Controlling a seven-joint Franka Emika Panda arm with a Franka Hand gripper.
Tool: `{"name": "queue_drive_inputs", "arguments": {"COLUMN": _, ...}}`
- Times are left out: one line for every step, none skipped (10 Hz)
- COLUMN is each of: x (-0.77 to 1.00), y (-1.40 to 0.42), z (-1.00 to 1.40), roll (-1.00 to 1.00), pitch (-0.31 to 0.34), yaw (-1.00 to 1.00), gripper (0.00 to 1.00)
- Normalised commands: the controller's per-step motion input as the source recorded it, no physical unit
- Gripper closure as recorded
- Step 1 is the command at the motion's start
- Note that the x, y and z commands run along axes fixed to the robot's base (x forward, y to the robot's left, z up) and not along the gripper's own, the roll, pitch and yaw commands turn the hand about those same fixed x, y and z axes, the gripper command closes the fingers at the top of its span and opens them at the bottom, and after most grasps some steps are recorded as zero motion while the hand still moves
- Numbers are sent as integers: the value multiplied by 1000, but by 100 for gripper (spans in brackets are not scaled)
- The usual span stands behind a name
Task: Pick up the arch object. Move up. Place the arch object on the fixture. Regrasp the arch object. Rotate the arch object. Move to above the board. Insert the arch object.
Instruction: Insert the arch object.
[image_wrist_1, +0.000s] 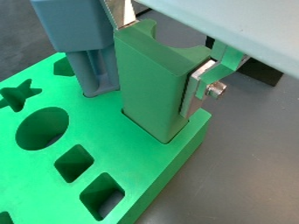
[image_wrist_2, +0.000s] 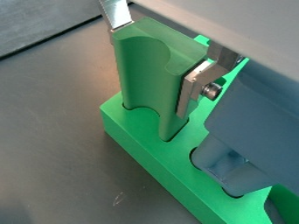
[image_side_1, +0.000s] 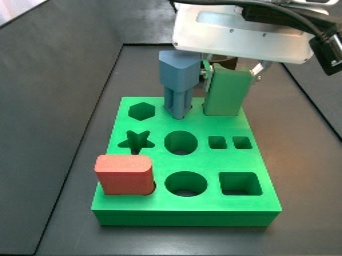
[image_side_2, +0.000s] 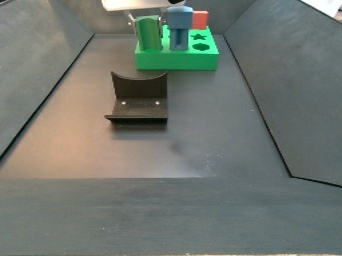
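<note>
The arch object (image_wrist_1: 152, 83) stands upright, a muted-green block with its lower end sunk into the arch-shaped hole at a corner of the bright green board (image_wrist_1: 47, 166). My gripper (image_wrist_1: 159, 51) is shut on it, one silver finger (image_wrist_1: 201, 87) on each side near its top. The same hold shows on the arch object (image_wrist_2: 149, 83) and the gripper (image_wrist_2: 156, 54). In a side view the arch object (image_side_1: 227, 92) rises from the board's (image_side_1: 201, 200) far right corner under the gripper (image_side_1: 227, 68). The dark fixture (image_side_2: 136, 98) lies apart on the floor, with nothing on it.
A blue-grey peg (image_side_1: 177, 82) stands in the board right beside the arch object. A red rounded block (image_side_1: 127, 173) sits on the board's near left corner. Dark sloped walls (image_side_2: 54, 90) ring the floor.
</note>
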Motion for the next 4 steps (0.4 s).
{"name": "queue_drive_inputs", "arguments": {"x": 0, "y": 0, "z": -360, "roll": 0, "pitch": -101, "yaw": 0, "gripper": 100}}
{"name": "queue_drive_inputs", "arguments": {"x": -6, "y": -43, "z": -286, "roll": 13, "pitch": -109, "yaw": 0, "gripper": 100}}
{"name": "queue_drive_inputs", "arguments": {"x": 0, "y": 0, "z": -120, "roll": -1, "pitch": -74, "yaw": 0, "gripper": 100}}
{"name": "queue_drive_inputs", "arguments": {"x": 0, "y": 6, "z": -17, "roll": 0, "pitch": -7, "yaw": 0, "gripper": 100}}
